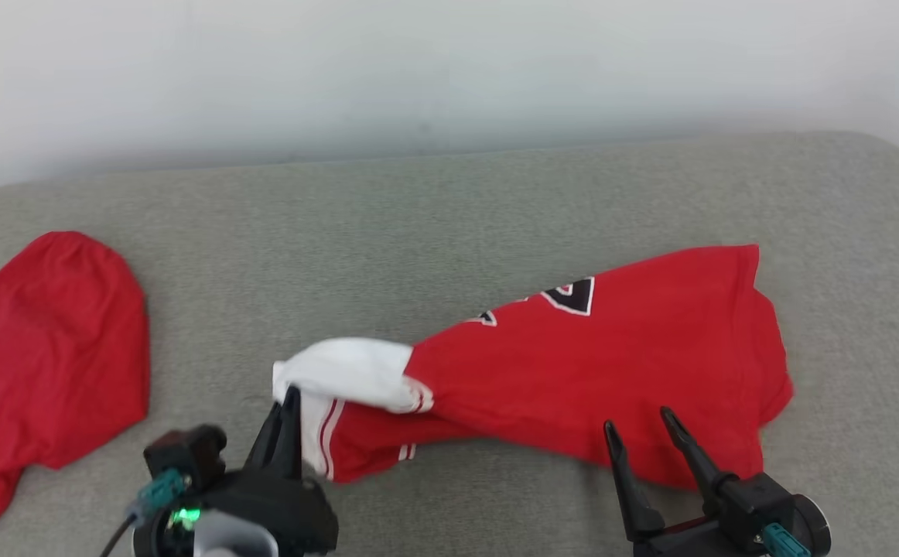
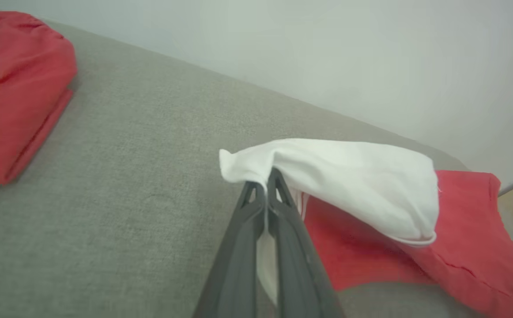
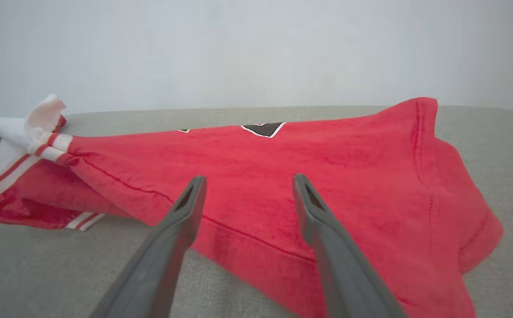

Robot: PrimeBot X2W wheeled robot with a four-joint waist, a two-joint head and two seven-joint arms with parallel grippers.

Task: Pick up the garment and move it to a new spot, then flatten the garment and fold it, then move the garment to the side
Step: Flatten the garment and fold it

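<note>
The garment (image 1: pixel 589 363) is a red shirt with a white sleeve and a black-and-white print, lying crumpled on the grey cushion (image 1: pixel 434 216). My left gripper (image 1: pixel 288 398) is shut on the white sleeve's edge; in the left wrist view the gripper (image 2: pixel 265 185) pinches that white cloth (image 2: pixel 349 176), which is lifted a little. My right gripper (image 1: pixel 639 425) stands open just above the garment's near hem, and in the right wrist view its fingers (image 3: pixel 247 185) straddle red cloth (image 3: pixel 283 154) without closing on it.
A second red garment (image 1: pixel 39 356) lies folded at the left end of the cushion, also visible (image 2: pixel 13 88) in the left wrist view. A pale wall (image 1: pixel 449 70) rises behind the cushion. Bare grey cushion lies between the two garments.
</note>
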